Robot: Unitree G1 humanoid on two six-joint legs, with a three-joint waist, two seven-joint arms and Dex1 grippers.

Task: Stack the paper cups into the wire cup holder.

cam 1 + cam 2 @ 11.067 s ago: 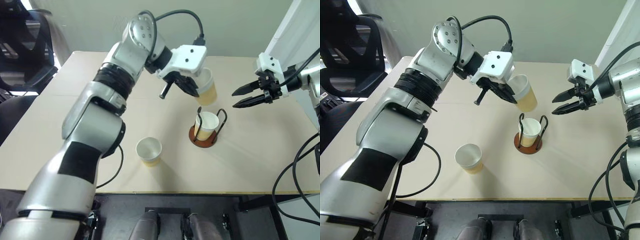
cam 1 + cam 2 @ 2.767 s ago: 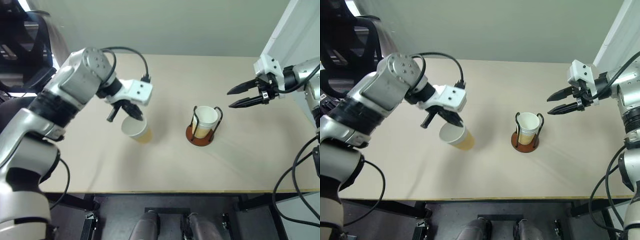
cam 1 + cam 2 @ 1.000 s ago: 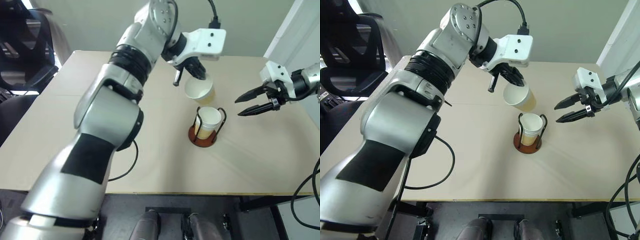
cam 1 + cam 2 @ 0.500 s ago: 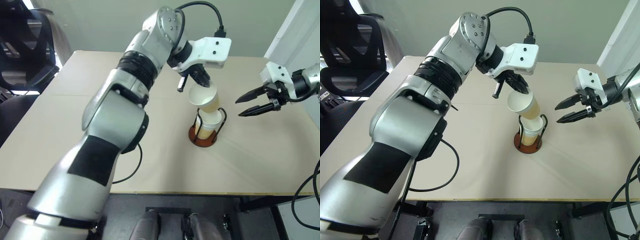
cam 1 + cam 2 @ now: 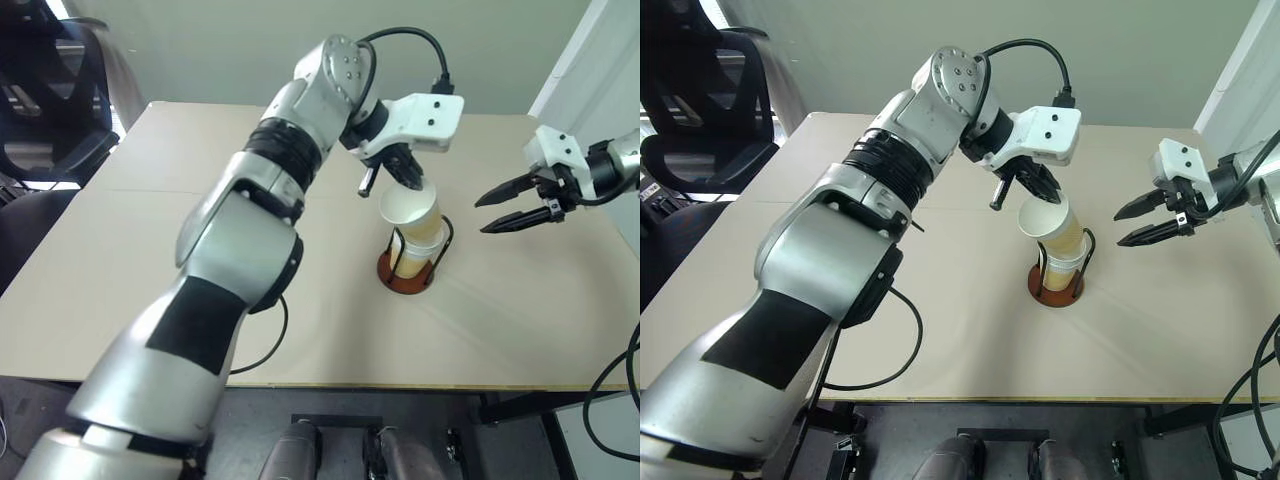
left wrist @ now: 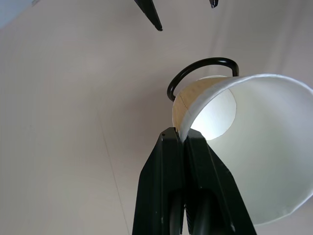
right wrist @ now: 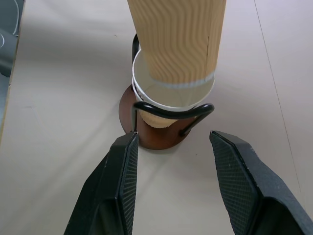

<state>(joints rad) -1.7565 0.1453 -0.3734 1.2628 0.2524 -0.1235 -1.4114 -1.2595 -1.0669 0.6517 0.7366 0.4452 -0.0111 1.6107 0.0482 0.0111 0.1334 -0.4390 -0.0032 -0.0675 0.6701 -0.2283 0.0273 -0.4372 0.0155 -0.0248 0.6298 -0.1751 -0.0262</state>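
Left tool closed on rim of top cup, one finger outside the wall and one inside, as seen in left wrist view. Holds this cup slightly tilted, with its lower part already inside the cups nested in the holder. Not fully seated: tan wall of top cup well above white rim below. How many cups under it, cannot tell exactly.

Holder upright on table, a bit right of the middle; reddish-brown base flat on the surface, black wire loops around the nested cups. One loop visible behind the held cup in left wrist view.

Right tool open about halfway, holding nothing. Hangs above the table to the right of the holder, apart from it, tips pointing toward the cups. In right wrist view both ribbed fingers spread on each side of the holder base, not touching it.

Black office chair at far left beyond the table edge. Black cable looping over the left wrist.
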